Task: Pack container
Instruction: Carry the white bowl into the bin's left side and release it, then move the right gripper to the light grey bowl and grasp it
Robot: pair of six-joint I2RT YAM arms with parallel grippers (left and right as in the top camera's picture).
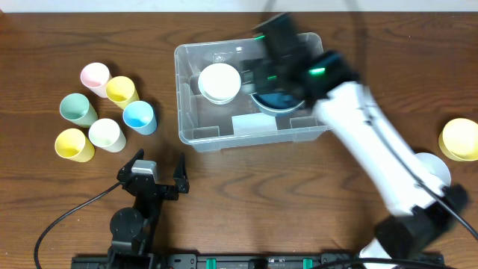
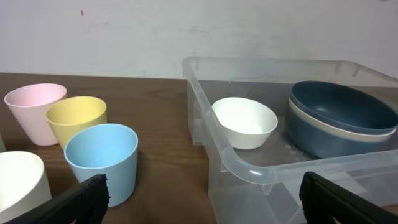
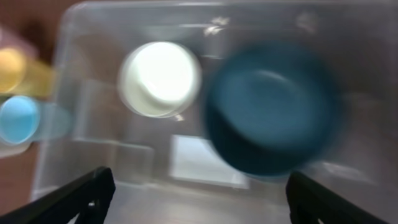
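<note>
Dark brown wood is running across the whole table (image 1: 246, 202), and from the left wrist view we are seeing a plain white wall (image 2: 124, 31) behind its far edge. The container (image 1: 224, 138), a clear plastic bin, is sitting near the middle of the table, closer to the far edge. It is holding a white bowl (image 1: 219, 82) toward its left end and a dark blue bowl (image 2: 342, 109) toward its right end, nested in a pale bowl (image 2: 348, 129). A pale label (image 1: 250, 123) is showing by its near wall.

Six cups are standing near the table's left edge: pink cup (image 1: 95, 76), yellow cup (image 1: 120, 90), blue cup (image 1: 139, 116), mint cup (image 1: 77, 109), white cup (image 1: 105, 134) and second yellow cup (image 1: 74, 145). By the right edge a yellow bowl (image 1: 461, 139) and a white dish (image 1: 433, 168) are waiting.

Our right gripper (image 3: 205, 193) is hovering over the container, jaws spread wide and empty. Our left gripper (image 1: 159, 161) is resting near the front edge, jaws spread wide too.
</note>
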